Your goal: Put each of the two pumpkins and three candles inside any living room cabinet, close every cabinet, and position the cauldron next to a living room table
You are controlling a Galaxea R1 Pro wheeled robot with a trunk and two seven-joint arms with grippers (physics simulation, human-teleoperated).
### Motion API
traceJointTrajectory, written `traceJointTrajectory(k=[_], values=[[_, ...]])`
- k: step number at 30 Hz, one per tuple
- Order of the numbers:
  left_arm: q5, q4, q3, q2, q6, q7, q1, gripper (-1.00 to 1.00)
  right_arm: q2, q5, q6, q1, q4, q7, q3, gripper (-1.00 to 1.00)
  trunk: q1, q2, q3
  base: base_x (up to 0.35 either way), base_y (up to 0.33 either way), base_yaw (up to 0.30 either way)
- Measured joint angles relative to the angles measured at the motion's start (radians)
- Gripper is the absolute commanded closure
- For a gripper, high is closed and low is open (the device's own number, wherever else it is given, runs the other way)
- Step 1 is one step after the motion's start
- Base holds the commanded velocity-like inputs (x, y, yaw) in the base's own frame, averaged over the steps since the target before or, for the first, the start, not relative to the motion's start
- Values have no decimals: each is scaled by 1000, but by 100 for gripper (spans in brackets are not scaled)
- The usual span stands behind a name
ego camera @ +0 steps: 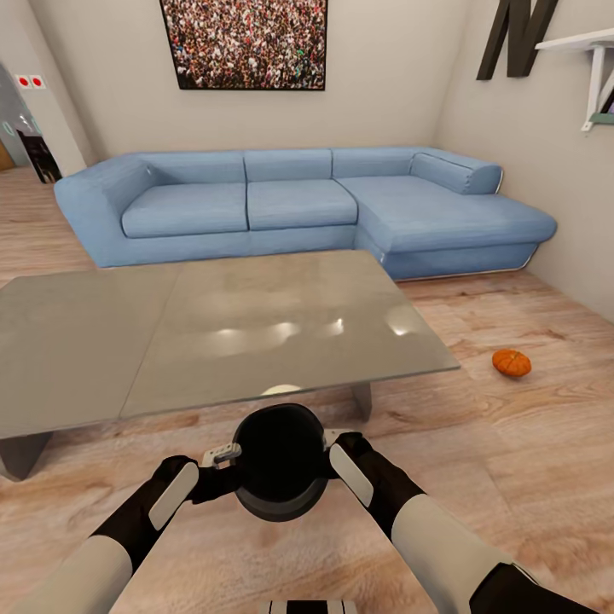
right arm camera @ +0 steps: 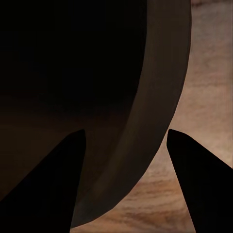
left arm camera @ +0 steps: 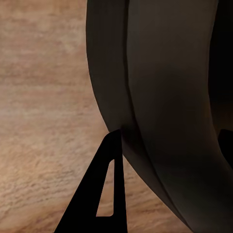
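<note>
The matte black cauldron hangs just above the wood floor, close to the front edge of the glossy grey table. My left gripper is shut on its rim from one side and my right gripper from the other. In the left wrist view the cauldron wall runs between the fingers of the left gripper. The right wrist view has the right gripper straddling the cauldron rim. One orange pumpkin lies on the floor to the right of the table. The cabinet and candles are out of view.
A blue corner sofa stands behind the table against the far wall. A white wall shelf hangs at the upper right. A small pale round shape of reflected light shows on the tabletop at its front edge. Open floor lies right of the table.
</note>
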Motion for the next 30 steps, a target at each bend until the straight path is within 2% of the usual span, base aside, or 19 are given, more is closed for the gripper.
traceJointTrajectory(k=[11,20,30], values=[[1,0,0,0,0,0,0,100,0,-1,1,0,-2,-3,1,100,0,0,0,14,0,0],[1,0,-1,0,0,0,0,100,0,-2,1,0,0,-2,1,100,4,-2,-35,0,0,0],[2,0,-1,1,-1,0,0,100,0,-2,1,0,-2,-4,1,100,4,-2,-35,1,0,0]])
